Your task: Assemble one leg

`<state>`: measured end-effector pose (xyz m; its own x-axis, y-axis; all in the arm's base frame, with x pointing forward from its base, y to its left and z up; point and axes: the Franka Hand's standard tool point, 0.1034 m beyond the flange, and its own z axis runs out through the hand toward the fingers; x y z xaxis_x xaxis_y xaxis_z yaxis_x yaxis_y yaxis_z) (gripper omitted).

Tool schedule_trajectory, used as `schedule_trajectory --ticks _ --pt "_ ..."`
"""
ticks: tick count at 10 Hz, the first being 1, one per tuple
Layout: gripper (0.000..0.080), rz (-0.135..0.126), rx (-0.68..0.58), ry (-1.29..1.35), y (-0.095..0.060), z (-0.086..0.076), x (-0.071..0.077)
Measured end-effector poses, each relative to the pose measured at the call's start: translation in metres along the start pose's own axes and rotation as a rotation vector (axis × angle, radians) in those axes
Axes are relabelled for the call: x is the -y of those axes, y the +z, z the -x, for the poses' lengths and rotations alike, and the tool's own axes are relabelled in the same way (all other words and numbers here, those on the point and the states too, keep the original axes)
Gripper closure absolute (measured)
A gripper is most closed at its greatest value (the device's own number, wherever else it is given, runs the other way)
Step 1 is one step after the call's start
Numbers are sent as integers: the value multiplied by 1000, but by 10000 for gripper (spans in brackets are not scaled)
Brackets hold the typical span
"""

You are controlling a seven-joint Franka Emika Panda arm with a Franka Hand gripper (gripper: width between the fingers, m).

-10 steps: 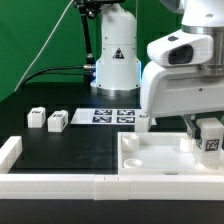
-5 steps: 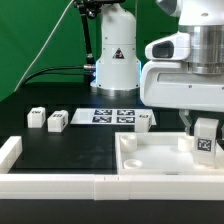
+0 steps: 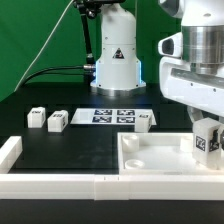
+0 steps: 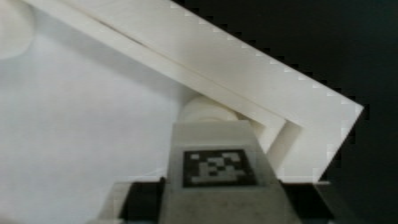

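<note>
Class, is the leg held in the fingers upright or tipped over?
Upright: the leg has vertical sides and its tag faces squarely outward, above the near right corner of the panel.

The exterior camera sat low at the near edge of the table, facing the far robot base. The wrist camera looked closely down on the leg and panel, which both views shared.

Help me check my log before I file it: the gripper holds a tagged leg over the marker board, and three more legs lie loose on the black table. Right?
Not quite. The gripper holds the leg over a corner of the white panel, not over the marker board, which lies further back. The exterior view shows it. The three loose legs are correct.
</note>
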<state>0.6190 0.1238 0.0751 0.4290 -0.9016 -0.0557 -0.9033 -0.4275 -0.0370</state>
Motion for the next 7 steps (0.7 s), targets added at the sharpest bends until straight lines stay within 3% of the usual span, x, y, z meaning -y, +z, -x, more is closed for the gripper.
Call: schedule_trajectory --ticks 2,4,7 --pt "507 0 0 -51 0 0 0" --pt "196 -3 -2 -179 1 -1 0" --pt "152 1 -4 -569 4 -2 -2"
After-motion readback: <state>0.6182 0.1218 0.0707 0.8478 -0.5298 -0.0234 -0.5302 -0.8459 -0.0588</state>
